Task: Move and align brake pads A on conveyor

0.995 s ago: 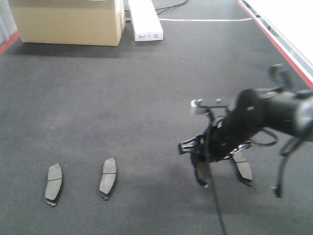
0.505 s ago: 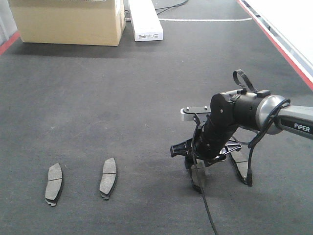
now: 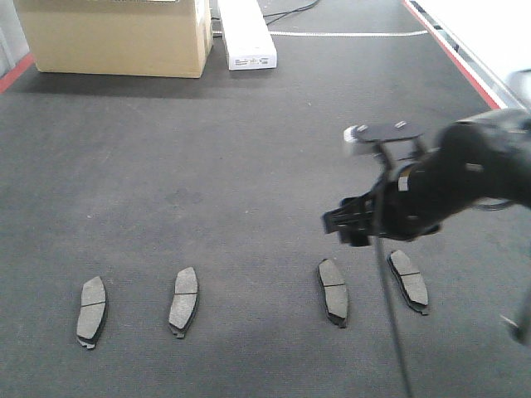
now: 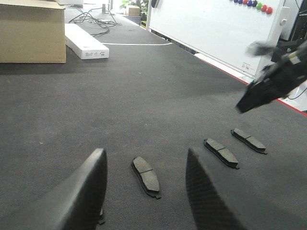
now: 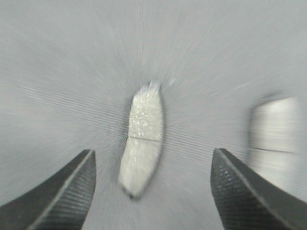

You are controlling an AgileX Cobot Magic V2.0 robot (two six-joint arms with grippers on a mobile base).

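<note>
The exterior front-facing view is showing four brake pads A lying in a row near the conveyor's (image 3: 249, 149) front edge: far-left pad (image 3: 92, 311), second pad (image 3: 183, 302), third pad (image 3: 333, 292), fourth pad (image 3: 409, 280); the right gripper (image 3: 357, 225) is hovering above the third, jaws spread and empty; the left gripper (image 4: 144, 191) is likewise gaping but held up out of this view, away from the pads, holding nothing. The risk is probably misalignment; the right pair is slanting differently from the left pair, and a careless descent could be nudging a pad askew.
</note>
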